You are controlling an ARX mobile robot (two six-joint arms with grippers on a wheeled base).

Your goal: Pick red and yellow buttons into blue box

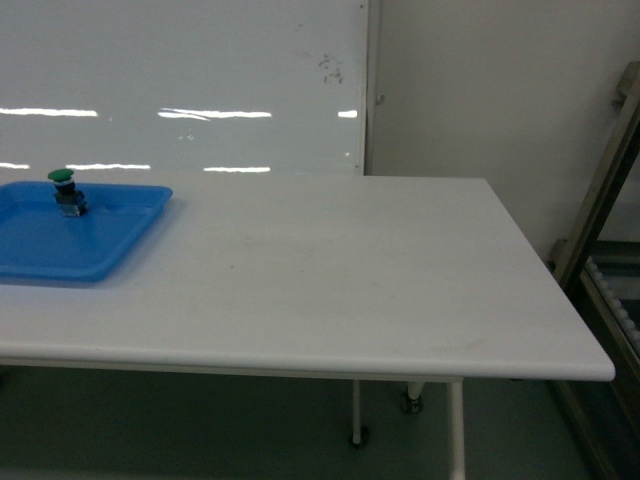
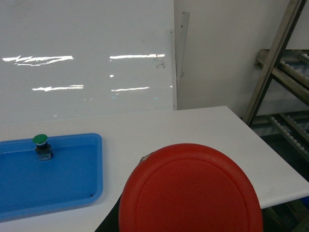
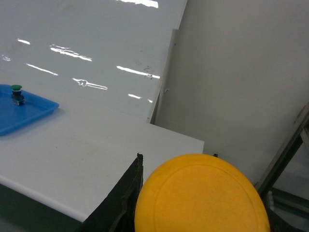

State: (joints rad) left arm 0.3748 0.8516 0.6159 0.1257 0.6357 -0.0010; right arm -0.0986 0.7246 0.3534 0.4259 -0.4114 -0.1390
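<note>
No readable text, labels, nos. or signs in any view.

3 buttons (image 2: pixel 41 146) (image 2: pixel 190 191) (image 3: pixel 202 195), 1 tray (image 1: pixel 60 250), 1 table (image 1: pixel 330 280).

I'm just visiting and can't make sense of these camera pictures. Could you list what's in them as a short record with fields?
Table: white table, mostly bare
Tray: shallow blue tray at the table's left end
In the tray: one green button, standing upright
Left gripper: red button fills the left wrist camera's foreground, apparently held
Right gripper: yellow button likewise close to the right wrist camera
Blue box: only a small edge visible, at the lower right of the left wrist view
Right side: metal rack
</note>
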